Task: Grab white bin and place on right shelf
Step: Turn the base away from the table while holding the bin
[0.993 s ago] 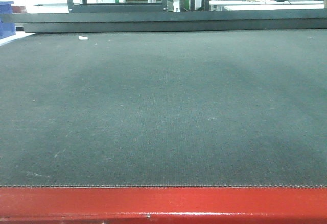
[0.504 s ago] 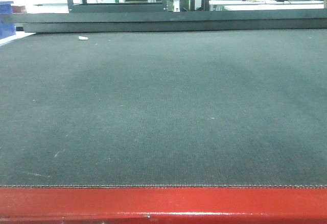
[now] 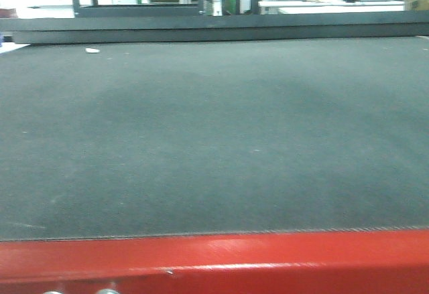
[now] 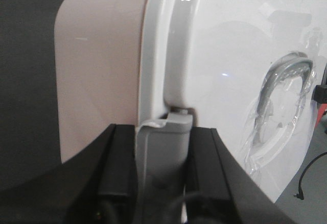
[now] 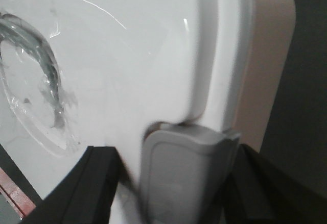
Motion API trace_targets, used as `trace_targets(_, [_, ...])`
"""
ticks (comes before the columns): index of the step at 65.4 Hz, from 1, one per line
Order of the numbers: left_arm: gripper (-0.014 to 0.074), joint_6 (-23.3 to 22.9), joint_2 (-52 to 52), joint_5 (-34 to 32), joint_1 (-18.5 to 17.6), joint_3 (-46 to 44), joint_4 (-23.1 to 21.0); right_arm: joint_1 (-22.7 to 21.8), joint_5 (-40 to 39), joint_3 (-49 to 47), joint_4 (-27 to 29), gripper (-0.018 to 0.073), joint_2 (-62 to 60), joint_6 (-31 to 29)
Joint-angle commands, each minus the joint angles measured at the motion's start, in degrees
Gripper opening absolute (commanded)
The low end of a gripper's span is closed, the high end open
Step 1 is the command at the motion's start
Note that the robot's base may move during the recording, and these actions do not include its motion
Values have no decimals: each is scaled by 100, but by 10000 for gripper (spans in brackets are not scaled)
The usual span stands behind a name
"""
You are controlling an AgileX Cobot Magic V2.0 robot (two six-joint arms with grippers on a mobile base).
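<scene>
White bin is held endwise between both arms, so its long axis runs L-R from one gripper to the other. Each wrist cam looks at the face of the lid, w/ an end wall at an angle beside it.

Left gripper: black fingers closed in on the grey latch at the rim, one either side, pinching it. Right gripper does the same on the far-end latch; that contact is a bit blurred but reads as clamped.

Can't tell if the bin is lifted or resting. It doesn't show in the front view, only the dark mat and red table edge.

Shelf isn't in any view. Per the task it's to the right, so prob. the right arm leads, the left follows, and the bin travels along its own long axis.

Materials:
- Bin body is smooth pale pinkish plastic w/ rounded corners.
- Lid is glossy white and reflective, w/ a recessed curved handle under what looks like clear film.
- Latches are matte grey.
- Mat is a fine woven texture; the red edge is shiny paint.

The grip is on the latches only, so the hard, slick shell could pivot if the arms get out of sync.
</scene>
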Motion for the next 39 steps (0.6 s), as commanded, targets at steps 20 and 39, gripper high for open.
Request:
trace_targets(20, [-126,212,-224,1201,-416,-126,-923,361,906,-230,1927,72,-319,-158])
trace_targets(39, [-126,212,-224,1201,-416,-126,-923,361,906,-230,1927,72,-319,-158])
